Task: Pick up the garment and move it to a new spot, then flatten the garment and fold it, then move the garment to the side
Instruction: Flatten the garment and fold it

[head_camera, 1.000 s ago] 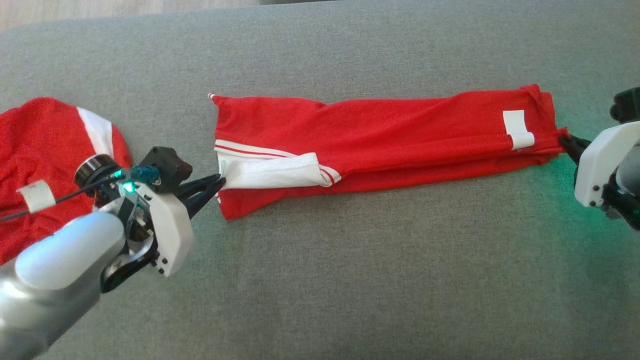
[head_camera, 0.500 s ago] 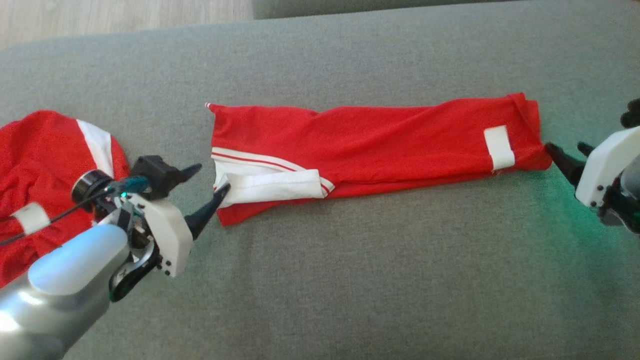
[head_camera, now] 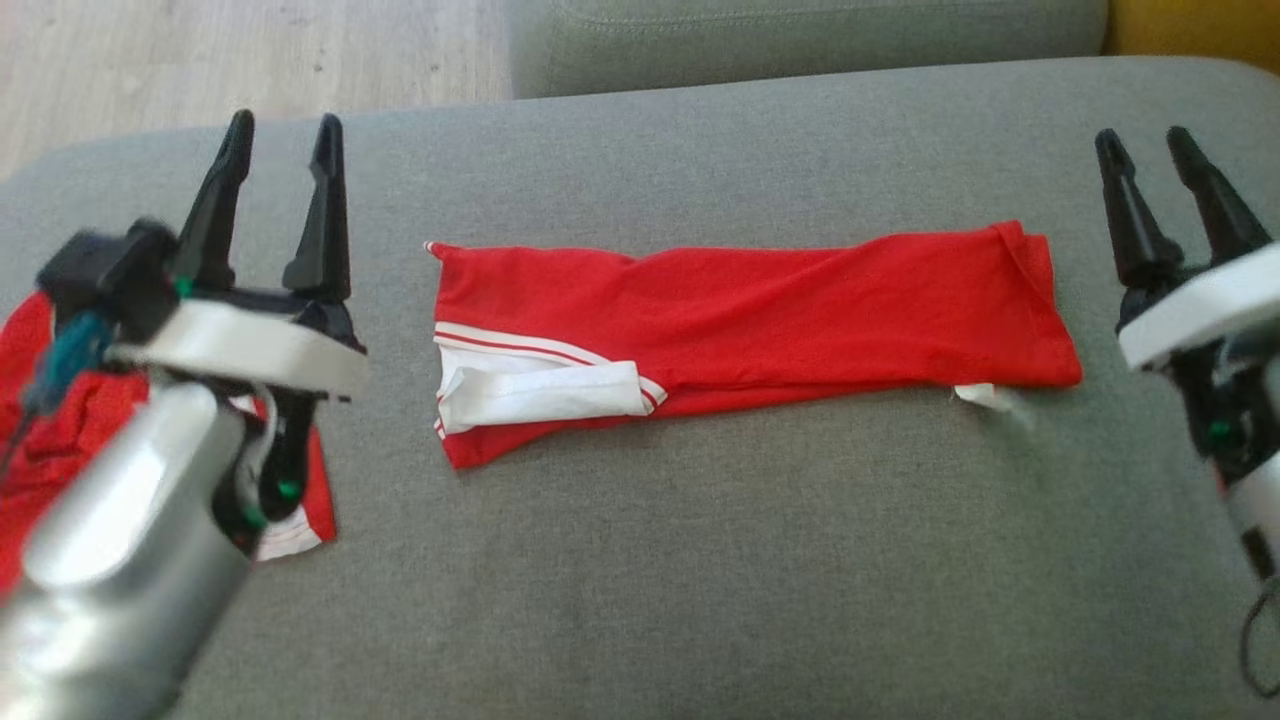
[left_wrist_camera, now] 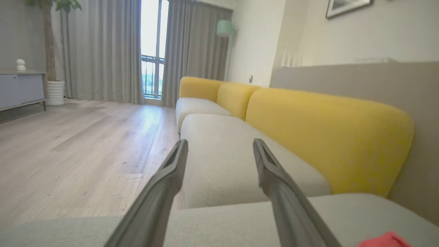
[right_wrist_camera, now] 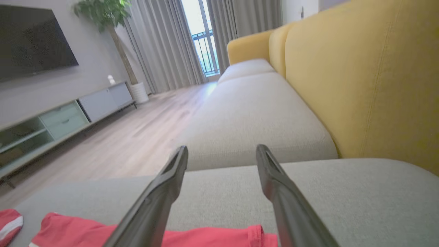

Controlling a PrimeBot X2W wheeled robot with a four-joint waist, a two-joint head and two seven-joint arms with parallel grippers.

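The red garment [head_camera: 740, 320] lies folded in a long strip across the middle of the grey cushion [head_camera: 700, 580]; the left gripper [head_camera: 283, 120] stands to its left, the right gripper [head_camera: 1141, 135] to its right; both claws gape, grasping nothing; a second red garment [head_camera: 60, 450] lies at the left edge.

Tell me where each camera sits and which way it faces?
Head view: on the robot's head, looking down at the folded red-and-white garment on the grey fabric sofa seat; the open left gripper and right gripper show.
Left wrist view: on the left wrist, facing along its fingers toward the yellow sofa backrest and curtained window.
Right wrist view: on the right wrist, facing likewise, the garment below its fingers.
Both wrist views share the backrest and window.
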